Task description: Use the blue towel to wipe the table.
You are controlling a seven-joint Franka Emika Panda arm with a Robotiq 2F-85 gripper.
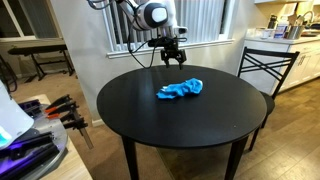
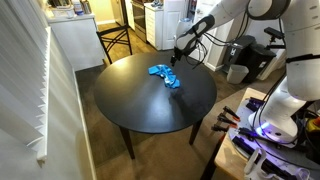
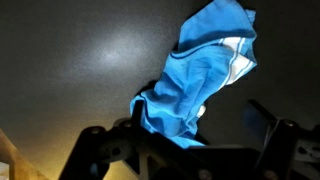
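Note:
A crumpled blue towel (image 1: 180,89) lies on the round black table (image 1: 200,125), toward its far side. It also shows in the other exterior view (image 2: 165,75) and in the wrist view (image 3: 200,75). My gripper (image 1: 170,58) hangs above the table just behind the towel, open and empty; it also shows in an exterior view (image 2: 178,52). In the wrist view the open fingers (image 3: 192,107) straddle the near end of the towel, with the towel close to one finger. I cannot tell whether they touch it.
A black metal chair (image 1: 262,68) stands beside the table near a white counter (image 1: 300,50). A bench with clamps and tools (image 1: 55,115) is off to one side. A bin (image 2: 237,72) stands on the floor past the table.

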